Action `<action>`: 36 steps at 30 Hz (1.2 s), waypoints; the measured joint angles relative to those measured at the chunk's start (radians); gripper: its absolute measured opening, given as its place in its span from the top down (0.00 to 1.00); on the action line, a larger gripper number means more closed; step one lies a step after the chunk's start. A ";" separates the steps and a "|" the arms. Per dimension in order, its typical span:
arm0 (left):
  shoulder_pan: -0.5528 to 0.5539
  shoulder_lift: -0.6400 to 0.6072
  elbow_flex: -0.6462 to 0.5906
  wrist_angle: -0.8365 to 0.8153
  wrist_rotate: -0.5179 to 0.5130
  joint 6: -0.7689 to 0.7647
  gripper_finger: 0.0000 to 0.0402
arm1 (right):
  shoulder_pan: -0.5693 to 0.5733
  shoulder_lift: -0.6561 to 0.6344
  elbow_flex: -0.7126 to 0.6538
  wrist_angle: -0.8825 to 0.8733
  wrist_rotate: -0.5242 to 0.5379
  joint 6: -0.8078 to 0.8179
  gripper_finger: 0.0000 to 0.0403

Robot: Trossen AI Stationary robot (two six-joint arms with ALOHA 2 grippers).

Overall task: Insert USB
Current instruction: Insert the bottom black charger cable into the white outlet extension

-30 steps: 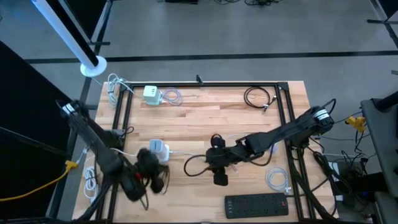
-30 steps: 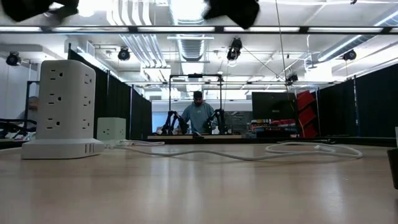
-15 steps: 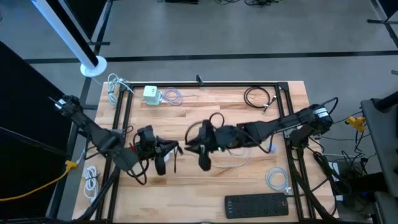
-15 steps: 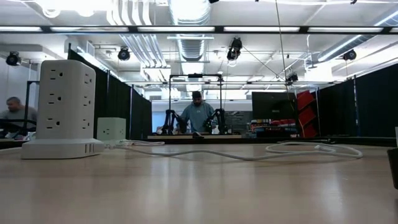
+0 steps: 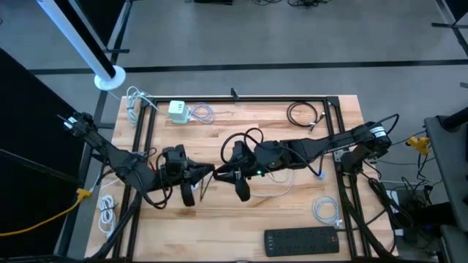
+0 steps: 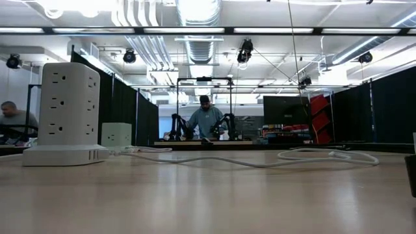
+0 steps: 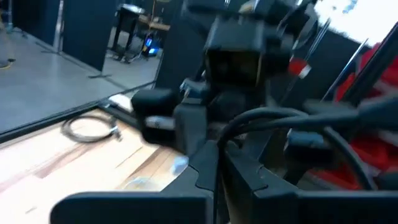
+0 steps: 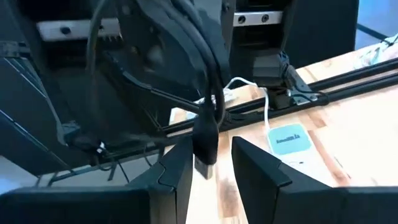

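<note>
The right gripper (image 8: 208, 163) is near a black plug (image 8: 204, 134) with parted fingers, the left gripper's (image 5: 208, 173) fingers I cannot tell; the plug may twist and miss its port.

On the desk (image 5: 219, 139), the left gripper (image 5: 203, 177) and right gripper (image 5: 221, 174) meet near the centre, facing each other. A small charger (image 5: 178, 109) sits at the far left corner, a coiled cable (image 5: 304, 115) far right, and a power strip (image 5: 302, 241) near the front edge.
</note>
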 joint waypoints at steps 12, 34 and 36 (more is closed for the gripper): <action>0.012 -0.132 0.000 0.101 -0.193 -0.250 1.00 | 0.000 -0.096 0.096 -0.131 0.049 -0.232 0.69; 0.037 -0.196 0.000 -0.126 -0.178 -0.734 1.00 | 0.024 -0.008 0.092 0.051 0.384 -0.801 0.75; 0.038 -0.196 0.000 -0.129 -0.156 -0.716 1.00 | 0.024 -0.013 0.092 0.042 0.384 -0.789 0.76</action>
